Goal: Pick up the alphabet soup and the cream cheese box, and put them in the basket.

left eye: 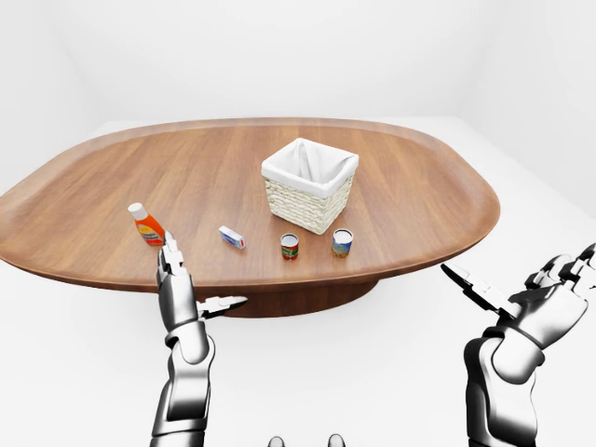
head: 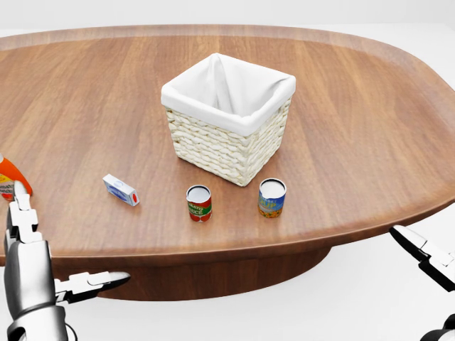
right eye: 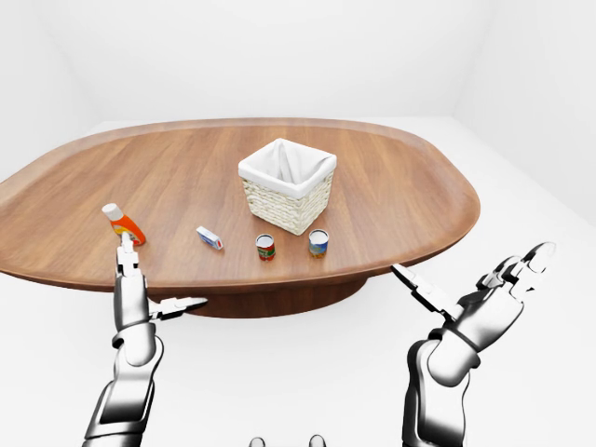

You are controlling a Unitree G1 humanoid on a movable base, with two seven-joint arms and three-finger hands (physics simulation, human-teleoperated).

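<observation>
A blue and yellow soup can stands upright just below the wicker basket in the head view. The small blue and white cream cheese box lies flat to the left. The white-lined basket holds nothing that I can see. My left hand is open at the table's near edge, below and left of the box, touching nothing. Off the table's lower right edge, my right hand is open with its fingers spread and empty.
A red and green can stands between the box and the soup can. An orange ketchup bottle stands at the left edge, just above my left hand's fingers. The oval wooden table rests on a central pedestal.
</observation>
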